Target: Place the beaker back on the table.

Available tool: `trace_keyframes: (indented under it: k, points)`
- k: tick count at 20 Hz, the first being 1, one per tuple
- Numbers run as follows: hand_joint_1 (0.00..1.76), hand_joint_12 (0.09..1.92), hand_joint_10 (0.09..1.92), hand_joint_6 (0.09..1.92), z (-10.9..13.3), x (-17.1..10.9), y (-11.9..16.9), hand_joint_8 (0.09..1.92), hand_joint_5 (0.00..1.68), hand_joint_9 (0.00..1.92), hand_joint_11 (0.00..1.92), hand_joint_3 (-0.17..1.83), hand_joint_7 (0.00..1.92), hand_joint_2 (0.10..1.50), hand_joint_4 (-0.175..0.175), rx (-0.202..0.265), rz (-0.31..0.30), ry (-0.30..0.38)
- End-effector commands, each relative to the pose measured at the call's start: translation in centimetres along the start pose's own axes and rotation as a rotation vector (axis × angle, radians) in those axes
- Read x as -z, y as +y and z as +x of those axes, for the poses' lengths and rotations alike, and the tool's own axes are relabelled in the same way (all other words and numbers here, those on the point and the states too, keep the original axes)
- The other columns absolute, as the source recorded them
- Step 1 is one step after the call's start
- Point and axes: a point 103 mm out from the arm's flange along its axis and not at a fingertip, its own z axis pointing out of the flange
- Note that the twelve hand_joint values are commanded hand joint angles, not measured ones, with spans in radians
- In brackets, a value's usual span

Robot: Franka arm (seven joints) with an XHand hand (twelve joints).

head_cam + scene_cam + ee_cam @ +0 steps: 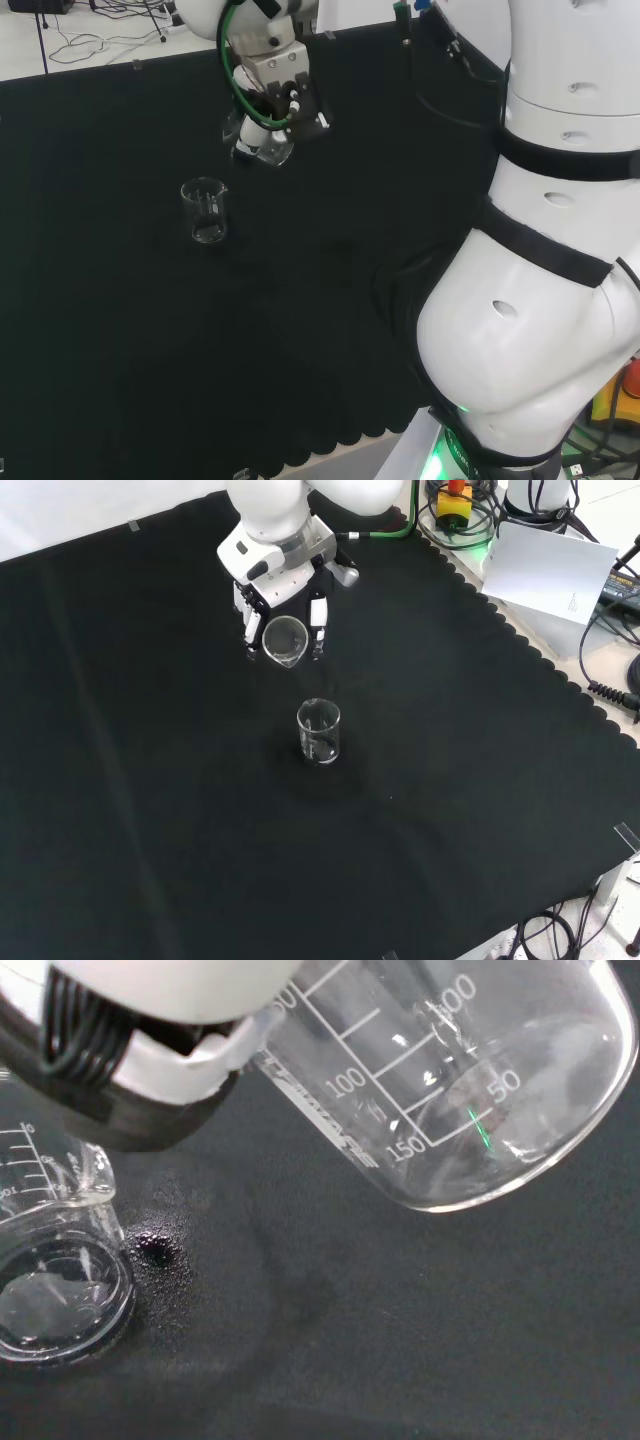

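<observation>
- A clear glass beaker point(284, 640) is held above the black cloth point(150, 780) by the hand point(285, 585), and no contact with the cloth is seen in any view.
- In the front view the held beaker is tipped so that its open mouth is turned toward the camera, with its spout at the lower edge of the rim.
- In the wrist view the held beaker point(450, 1080) is seen tilted, with white graduation marks printed along its wall; nothing can be made out inside it.
- The fingers point(318, 615) are curled round the beaker's wall, one dark-tipped finger lying on each side of the rim in the front view.
- In the head view the held beaker point(268, 148) is seen just below the hand point(275, 75), tilted and clear of the cloth point(120, 330).
- A second glass beaker point(319, 731) stands upright on the cloth, just below and slightly right of the held beaker in the front view, apart from it.
- In the head view this standing beaker point(205, 211) is placed below and to the left of the held beaker.
- In the wrist view a small dark wet spot point(153, 1248) is seen on the cloth beside the standing beaker point(55, 1260), between it and the held beaker.
</observation>
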Motion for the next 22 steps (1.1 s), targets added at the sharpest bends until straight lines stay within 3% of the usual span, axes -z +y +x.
trace_keyframes:
  k: [1,5,15,18,22]
  points:
    - [1.12,0.81,0.09,0.68,-2.5,-2.2,0.2,0.09,1.25,1.55,1.21,0.57,1.62,0.71,0.175,-0.017,-0.054,0.122]
    - [1.12,0.82,0.09,0.68,-3.5,-3.6,0.4,0.09,1.25,1.55,1.2,0.57,1.62,0.71,0.175,-0.026,-0.065,0.197]
    - [1.12,0.82,0.09,0.68,-4.1,-6.5,0.3,0.09,1.25,1.54,1.2,0.57,1.62,0.72,0.175,0.021,-0.126,0.399]
    - [1.12,0.82,0.09,0.68,-4.1,-7.6,0.3,0.09,1.24,1.54,1.19,0.57,1.61,0.72,0.175,0.034,-0.136,0.49]
    - [1.11,0.83,0.09,0.69,-4.0,-8.6,0.4,0.09,1.24,1.53,1.17,0.56,1.61,0.72,0.175,0.05,-0.15,0.534]
